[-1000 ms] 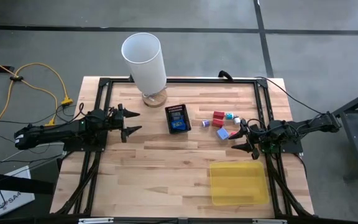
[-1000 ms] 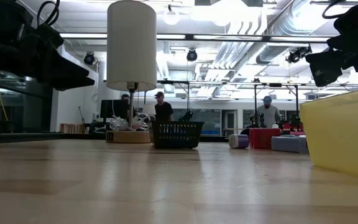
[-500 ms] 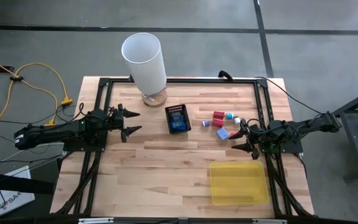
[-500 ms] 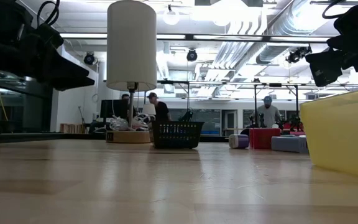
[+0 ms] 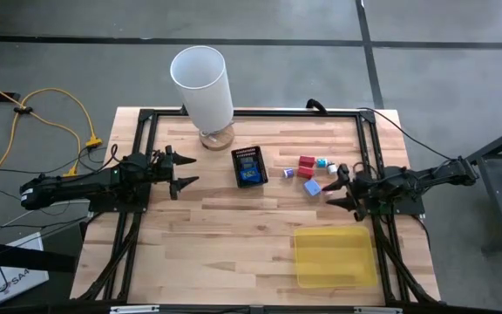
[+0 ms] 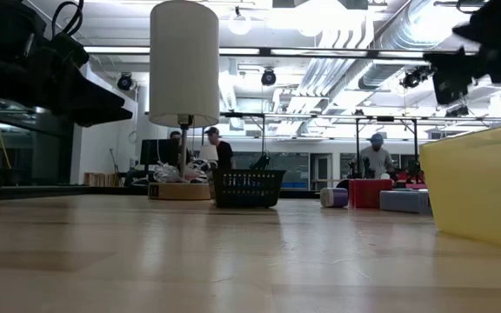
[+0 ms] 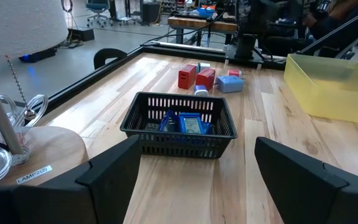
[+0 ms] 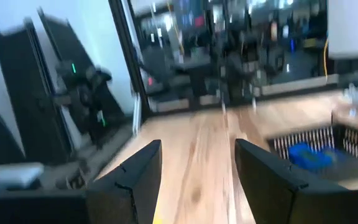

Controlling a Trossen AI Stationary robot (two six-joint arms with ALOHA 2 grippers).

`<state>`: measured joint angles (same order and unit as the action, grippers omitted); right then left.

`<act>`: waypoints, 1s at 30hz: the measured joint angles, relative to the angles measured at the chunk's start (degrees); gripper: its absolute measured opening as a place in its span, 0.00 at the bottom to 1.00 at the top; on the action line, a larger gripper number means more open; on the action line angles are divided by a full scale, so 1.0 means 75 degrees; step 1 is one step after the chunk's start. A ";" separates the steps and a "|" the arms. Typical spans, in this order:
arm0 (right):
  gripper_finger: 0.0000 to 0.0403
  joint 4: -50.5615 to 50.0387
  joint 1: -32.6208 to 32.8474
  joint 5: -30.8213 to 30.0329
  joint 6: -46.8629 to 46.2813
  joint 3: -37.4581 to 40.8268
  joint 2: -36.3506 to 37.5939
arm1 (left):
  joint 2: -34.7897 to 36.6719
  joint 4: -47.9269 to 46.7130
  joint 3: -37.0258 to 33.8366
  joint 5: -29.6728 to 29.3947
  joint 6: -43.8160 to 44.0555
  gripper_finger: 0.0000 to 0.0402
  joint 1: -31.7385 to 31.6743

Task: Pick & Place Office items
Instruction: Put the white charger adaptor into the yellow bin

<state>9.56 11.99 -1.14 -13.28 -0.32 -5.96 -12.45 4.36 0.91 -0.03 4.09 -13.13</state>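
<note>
Several office items loose on table (image 5: 216,227), on the side of the black mesh box (image 5: 250,167) toward the rt arm: red blocks (image 5: 307,165) nearest the far edge, white/teal block (image 5: 322,163) just beside them, purple block (image 5: 288,174) closest to the box, pale blue block (image 5: 312,187) nearest the front edge. More blue pcs (image 7: 180,122) already lying inside the box, per left wrist view.

Step in hand, as a judgement: approach before a pick, nothing lifted yet. Most of the job not done, w/ the loose cluster not yet placed.

Right pincer (image 5: 338,186) beyond the cluster as seen from the box, just beside the pale blue block, not touching it. Fingers partway apart, nothing between them in right wrist view. Height above table hard to tell from low view.

Next move prob.: draw back away from the box and the blocks, fingers still empty. Needs care w/ the red blocks packed close by; a wide sweep could knock them.

Left pincer (image 5: 190,170) on the opposite side of the box, well apart from it, wide open, empty, waiting.

Yellow tray (image 5: 334,257) nearer the front edge than the box, on the rt arm's side, no pcs seen in it.
</note>
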 joint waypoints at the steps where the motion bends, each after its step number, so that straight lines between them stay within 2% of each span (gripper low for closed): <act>1: 0.47 0.0303 0.0000 -0.0014 0.0005 0.0000 0.0000 | 0.0000 0.0000 0.0000 0.0000 -0.0001 0.77 0.0000; 6: 0.47 0.1724 0.0000 0.0005 0.0817 0.0000 0.0000 | 0.0000 0.0000 0.0000 0.0000 -0.0001 0.77 0.0000; 10: 0.47 0.2421 0.0000 -0.0298 0.1679 -0.0041 0.0000 | 0.0000 0.0000 0.0000 -0.0001 -0.0002 0.77 0.0000; 20: 0.47 0.2296 0.0000 -0.1655 0.2949 -0.0747 0.0000 | 0.0001 -0.0002 0.0000 -0.0001 -0.0002 0.77 0.0000; 30: 0.47 0.2068 0.0000 -0.2745 0.3325 -0.1007 -0.0003 | 0.0002 -0.0003 0.0000 0.0000 -0.0003 0.77 0.0003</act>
<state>25.07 11.99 -21.73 11.66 -7.87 -5.98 -12.43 4.34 0.91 -0.03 4.07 -13.10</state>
